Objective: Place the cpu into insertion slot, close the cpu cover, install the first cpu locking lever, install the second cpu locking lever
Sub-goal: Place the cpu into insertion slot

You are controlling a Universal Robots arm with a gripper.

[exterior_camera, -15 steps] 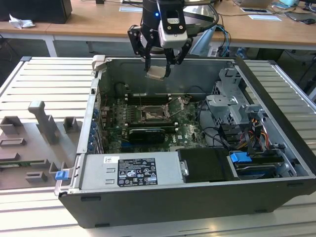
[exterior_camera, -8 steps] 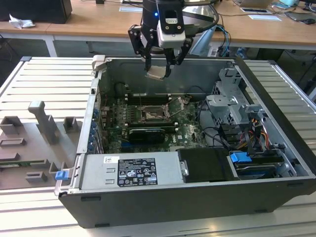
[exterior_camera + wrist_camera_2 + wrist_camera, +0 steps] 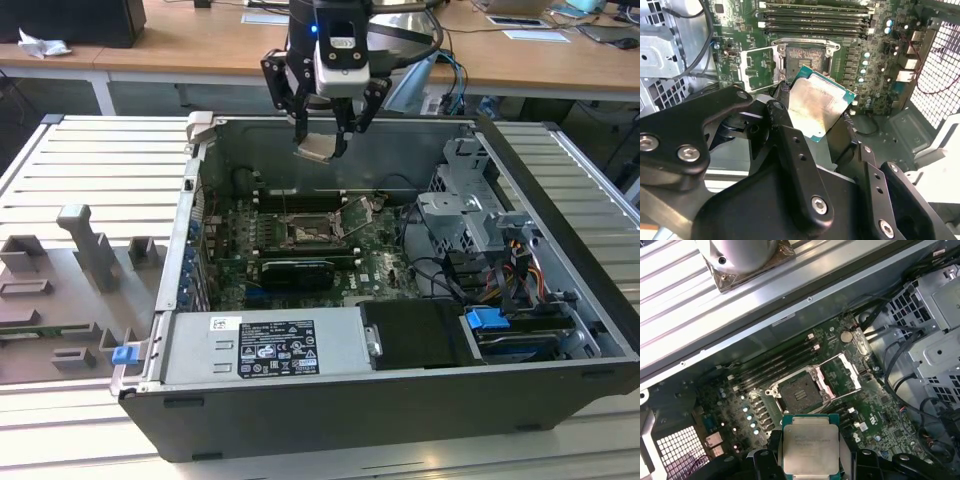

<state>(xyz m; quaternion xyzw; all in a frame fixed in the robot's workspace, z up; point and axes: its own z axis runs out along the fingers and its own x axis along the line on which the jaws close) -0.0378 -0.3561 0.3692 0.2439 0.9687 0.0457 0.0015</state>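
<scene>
My gripper (image 3: 320,143) hangs above the open computer case, shut on the cpu (image 3: 313,151), a flat square chip with a pale metal face. Both wrist views show the cpu (image 3: 816,106) (image 3: 807,445) clamped by its edges between the black fingers (image 3: 783,131), well above the board. The insertion slot (image 3: 304,233) (image 3: 805,56) (image 3: 796,393) lies below on the green board, bare, with a dark centre. Beside the slot the cpu cover (image 3: 758,67) (image 3: 840,374) is swung open and stands up from its hinge.
Memory slots (image 3: 815,20) run along one side of the slot, and a long black card (image 3: 298,270) lies in front of it. A drive cage with cables (image 3: 480,225) fills the case at the exterior view's right. A grey fixture plate (image 3: 70,290) lies outside at the left.
</scene>
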